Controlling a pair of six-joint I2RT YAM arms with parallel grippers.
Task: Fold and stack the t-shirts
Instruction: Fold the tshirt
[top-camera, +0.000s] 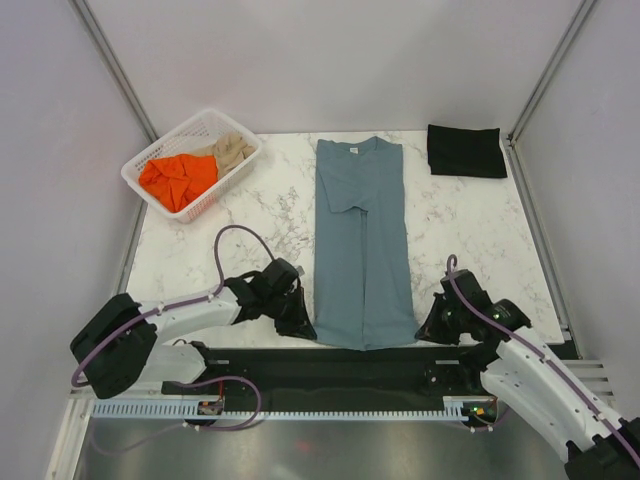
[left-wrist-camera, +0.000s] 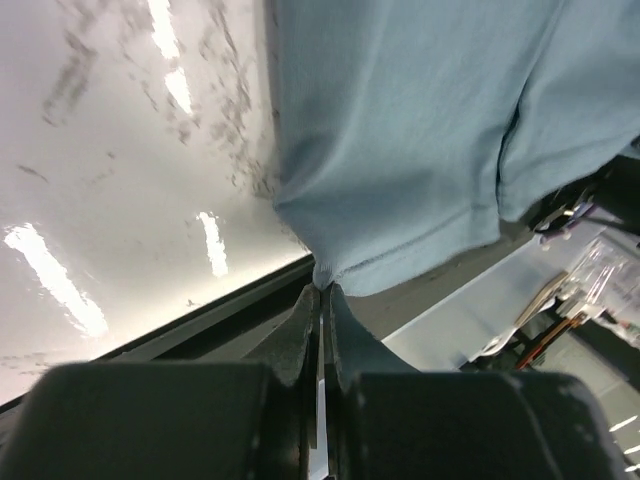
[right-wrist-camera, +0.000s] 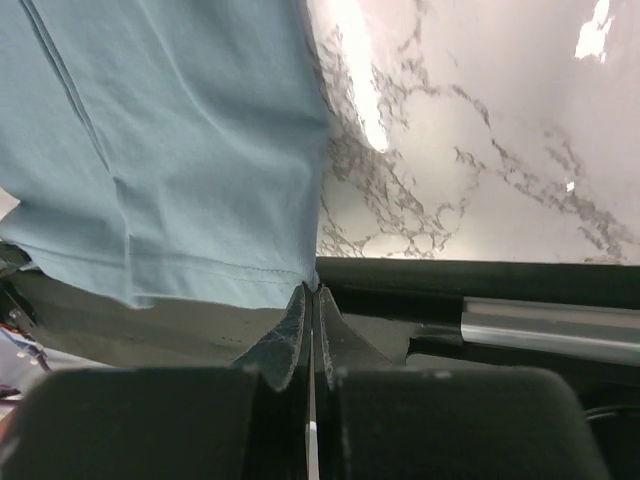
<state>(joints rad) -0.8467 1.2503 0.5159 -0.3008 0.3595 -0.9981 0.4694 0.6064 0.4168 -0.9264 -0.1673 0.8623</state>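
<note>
The left gripper (left-wrist-camera: 322, 290) and right gripper (right-wrist-camera: 311, 290) are each clenched on a hem corner of the blue shirt (top-camera: 360, 240), which lies as a long strip at centre frame on the bench (top-camera: 250, 210). With the lengthwise folds apparently done, the next move likely calls for lifting both corners evenly toward the collar, then stacking on the black shirt (top-camera: 466, 150), upper right.

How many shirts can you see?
4. A blue-grey shirt lies flat in the middle, a black shirt sits folded at the far right corner, and an orange shirt and a beige shirt are bunched in the basket at far left. More could hide underneath them.
</note>
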